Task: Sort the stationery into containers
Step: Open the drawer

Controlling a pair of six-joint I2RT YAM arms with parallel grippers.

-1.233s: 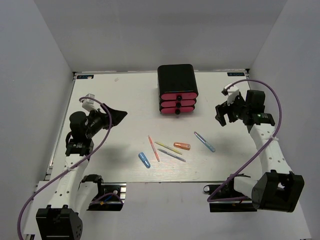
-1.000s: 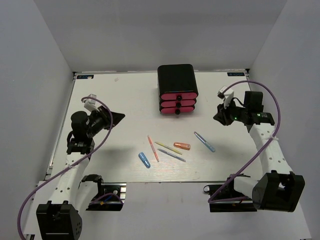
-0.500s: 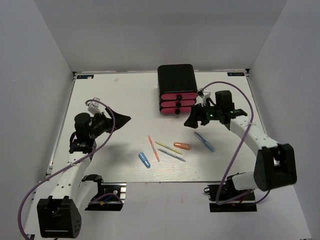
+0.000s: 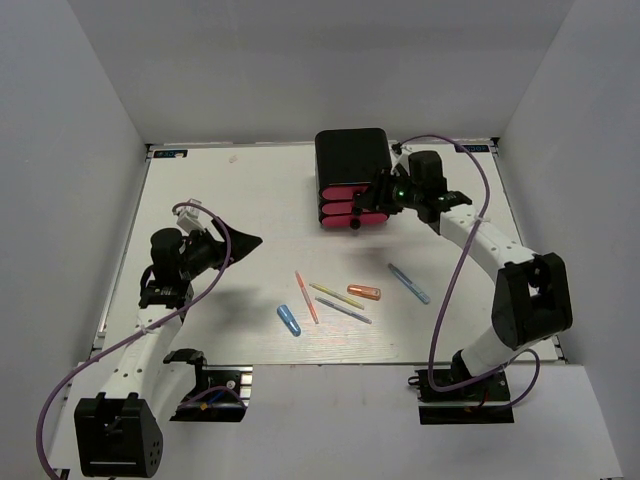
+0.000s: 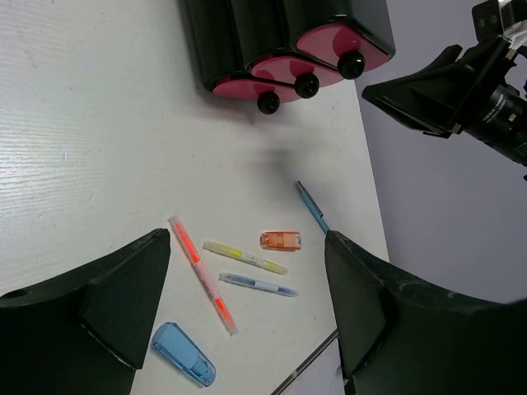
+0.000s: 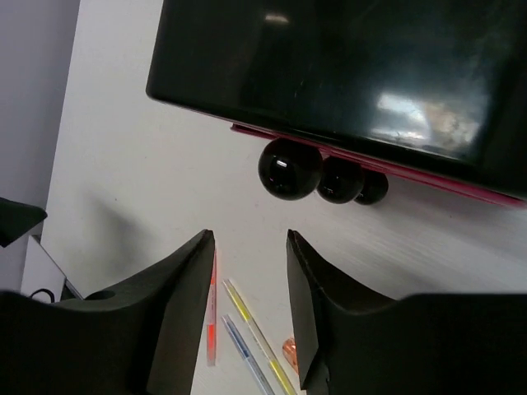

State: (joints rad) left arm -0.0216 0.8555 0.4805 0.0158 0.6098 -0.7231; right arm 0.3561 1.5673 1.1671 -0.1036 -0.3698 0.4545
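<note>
The containers are three pink-fronted drawers [image 4: 353, 205] with black knobs, stacked in a black box [image 4: 354, 160], all pushed in. My right gripper [image 4: 372, 200] hovers open just in front of them; in its wrist view the gripper [image 6: 249, 234] is a little short of the top knob [image 6: 289, 168], holding nothing. The stationery lies on the table: a stubby blue marker [image 4: 288, 319], pink pen [image 4: 307, 296], yellow pen [image 4: 336, 295], grey-blue pen [image 4: 343, 310], orange marker [image 4: 364, 292] and light-blue pen [image 4: 409, 283]. My left gripper [image 4: 245, 238] hangs open and empty to their left, its wrist view framing them between wide fingers [image 5: 132, 280].
The white table [image 4: 240, 190] is walled by grey panels on three sides. The right arm [image 5: 461, 82] reaches across the back right, beside the box. The arm bases and purple cables sit at the near edge.
My right arm has swung from the table's right side over to the drawer fronts. My left gripper has opened and shifted slightly right.
</note>
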